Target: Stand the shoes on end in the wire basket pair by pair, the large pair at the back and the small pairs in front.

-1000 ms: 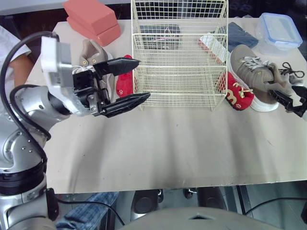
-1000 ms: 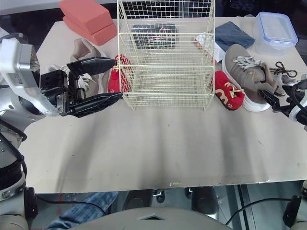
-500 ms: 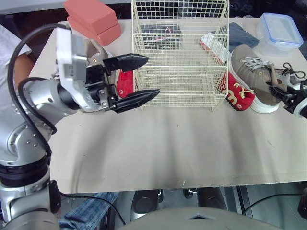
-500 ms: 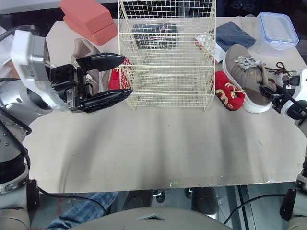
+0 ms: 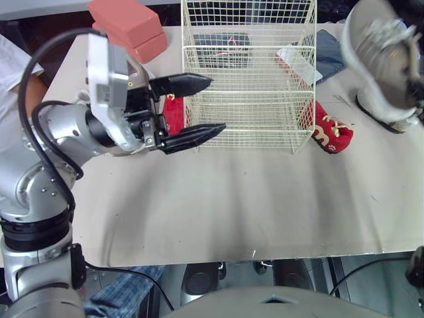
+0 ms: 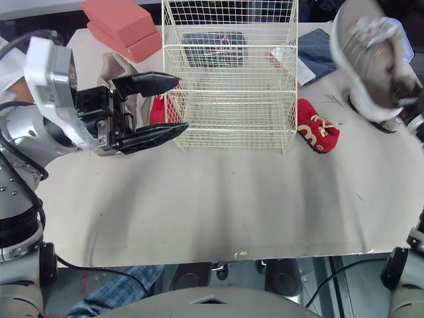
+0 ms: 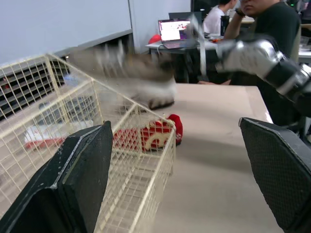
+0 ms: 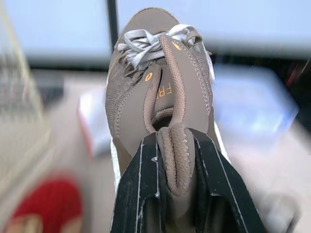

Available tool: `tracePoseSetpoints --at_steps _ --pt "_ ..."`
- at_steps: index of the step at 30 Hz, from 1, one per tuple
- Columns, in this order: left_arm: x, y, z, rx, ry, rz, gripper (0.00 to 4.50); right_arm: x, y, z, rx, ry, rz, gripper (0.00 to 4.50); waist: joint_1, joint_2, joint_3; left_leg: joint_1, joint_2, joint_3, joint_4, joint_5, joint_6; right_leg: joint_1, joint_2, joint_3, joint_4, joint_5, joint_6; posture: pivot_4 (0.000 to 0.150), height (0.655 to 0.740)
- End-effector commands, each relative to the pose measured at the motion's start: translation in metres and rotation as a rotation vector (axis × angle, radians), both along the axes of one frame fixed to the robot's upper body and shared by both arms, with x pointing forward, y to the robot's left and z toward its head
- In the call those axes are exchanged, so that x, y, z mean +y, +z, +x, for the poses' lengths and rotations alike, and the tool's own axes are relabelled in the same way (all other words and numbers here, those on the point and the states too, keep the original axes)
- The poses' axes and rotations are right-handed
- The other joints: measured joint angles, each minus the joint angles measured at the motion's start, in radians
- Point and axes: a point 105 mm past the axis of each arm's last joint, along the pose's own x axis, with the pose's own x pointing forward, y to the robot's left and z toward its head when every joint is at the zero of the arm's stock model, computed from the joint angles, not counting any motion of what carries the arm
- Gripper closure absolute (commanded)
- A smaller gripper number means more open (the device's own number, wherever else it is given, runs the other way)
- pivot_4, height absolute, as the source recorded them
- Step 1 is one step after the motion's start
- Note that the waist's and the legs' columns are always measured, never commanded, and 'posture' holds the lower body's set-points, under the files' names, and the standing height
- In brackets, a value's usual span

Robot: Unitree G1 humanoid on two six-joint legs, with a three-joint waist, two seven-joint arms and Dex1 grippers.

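Over table [image 5: 232, 199], right gripper [image 8: 176, 145] clamps grey shoe [image 8: 146, 82] heel.

Silver arm [image 5: 41, 192], black cable [image 5: 24, 93], black tool [image 5: 217, 104]

The raised grey shoe [image 5: 381, 46] is blurred in the head views, so its laces cannot be made out there; its heel sides are covered by the right tool [image 8: 176, 143]. The white shoe [image 5: 383, 123] beneath is largely hidden. The red shoe [image 5: 173, 109] at the left side of the wire basket [image 5: 245, 48] is partly masked by the left tool [image 5: 217, 104].
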Motion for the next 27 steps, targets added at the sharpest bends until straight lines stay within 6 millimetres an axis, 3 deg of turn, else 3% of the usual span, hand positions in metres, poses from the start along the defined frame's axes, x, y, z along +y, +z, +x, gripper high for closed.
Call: tracePoseSetpoints --at_steps 1,5,8,12,17,24,27 --pt "0.017 0.008 -0.002 -0.066 0.018 -0.007 0.00 0.040 0.074 -0.032 -0.342 0.179 -0.082 4.49 -0.006 0.000 0.000 0.000 0.000 0.000 0.000 0.000 0.000 0.000 0.000 0.000 0.000 0.000 0.000 0.150 0.6860" --pt "0.037 0.005 0.001 -0.067 0.045 -0.002 0.00 0.087 0.080 -0.043 -0.379 0.408 -0.225 4.49 -0.013 0.000 0.000 0.000 0.000 0.000 0.000 0.000 0.000 0.000 0.000 0.000 0.000 0.000 0.000 0.150 0.6860" --pt "0.057 0.004 0.002 -0.060 0.077 0.007 0.00 0.130 0.071 -0.061 -0.373 0.660 -0.375 4.49 -0.019 0.000 0.000 0.000 0.000 0.000 0.000 0.000 0.000 0.000 0.000 0.000 0.000 0.000 0.000 0.150 0.6860" --pt "0.098 0.016 -0.002 -0.057 0.145 -0.006 0.00 0.162 0.059 -0.072 -0.375 0.827 -0.637 4.49 -0.021 0.000 0.001 0.000 0.001 0.000 0.000 0.000 0.000 0.000 0.000 0.000 0.000 0.000 0.000 0.150 0.6860" --pt "0.126 0.033 -0.010 -0.058 0.200 0.012 0.00 0.187 0.051 -0.083 -0.432 0.964 -0.880 4.49 -0.019 -0.003 0.003 -0.001 0.001 -0.001 0.000 0.000 0.000 -0.001 -0.001 -0.001 -0.001 0.000 0.000 0.150 0.6860" --pt "0.112 0.045 -0.012 -0.060 0.118 -0.023 0.00 0.203 0.028 -0.086 -0.583 1.033 -1.295 4.49 -0.018 -0.006 0.004 -0.001 0.001 -0.001 0.000 0.000 0.000 -0.001 -0.002 -0.002 0.000 0.000 0.000 0.150 0.6860" --pt "0.092 0.035 -0.007 -0.015 0.061 0.009 0.00 0.207 0.022 -0.081 -0.687 1.001 -1.469 4.49 -0.022 -0.006 0.004 -0.001 0.001 0.000 0.001 0.000 0.000 -0.001 -0.002 -0.001 0.000 0.000 0.000 0.150 0.6860"
